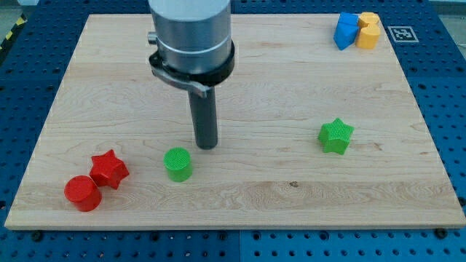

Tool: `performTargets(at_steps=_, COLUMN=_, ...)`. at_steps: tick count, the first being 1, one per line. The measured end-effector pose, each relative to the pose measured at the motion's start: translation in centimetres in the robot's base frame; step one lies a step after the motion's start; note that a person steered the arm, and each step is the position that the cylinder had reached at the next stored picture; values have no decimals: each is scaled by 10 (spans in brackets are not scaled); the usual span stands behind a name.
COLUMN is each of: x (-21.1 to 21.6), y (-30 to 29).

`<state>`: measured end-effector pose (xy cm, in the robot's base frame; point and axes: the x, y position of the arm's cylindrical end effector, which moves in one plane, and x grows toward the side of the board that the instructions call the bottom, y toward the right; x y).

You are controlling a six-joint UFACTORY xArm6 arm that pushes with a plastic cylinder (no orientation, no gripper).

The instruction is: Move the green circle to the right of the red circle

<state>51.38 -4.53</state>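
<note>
**A:** Toward the view's lower left of the wooden board (240,80), where exactly does the green circle (178,163) sit?

**B:** It stands upright on the board, to the view's right of the red circle (81,193) and a little higher in the view. The two are apart, with the red star (109,169) lying partly between them.

**A:** And the red star relative to the green circle?

**B:** To its left in the view, near but not touching. The star's lower left point sits just beside the red circle; whether they touch I cannot tell.

**A:** Where is my tip (207,145)?

**B:** Just up and to the view's right of the green circle, close by with a thin strip of board showing between them. The rod stands upright.

**A:** Jaws?

**B:** The arm carries only the rod, so there are no jaws to be spread or pressed together.

**A:** Farther out from the green circle?

**B:** A green star (336,136) lies well to its right in the view, slightly higher. Far off at the view's top right, a blue block (346,30) and an orange block (368,30) sit touching one another near the board's corner.
</note>
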Motion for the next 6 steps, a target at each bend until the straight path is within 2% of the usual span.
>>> performTargets(at_steps=1, x=22, y=-41)
performTargets(at_steps=2, x=23, y=-56)
performTargets(at_steps=4, x=20, y=-10)
performTargets(at_steps=6, x=54, y=-44)
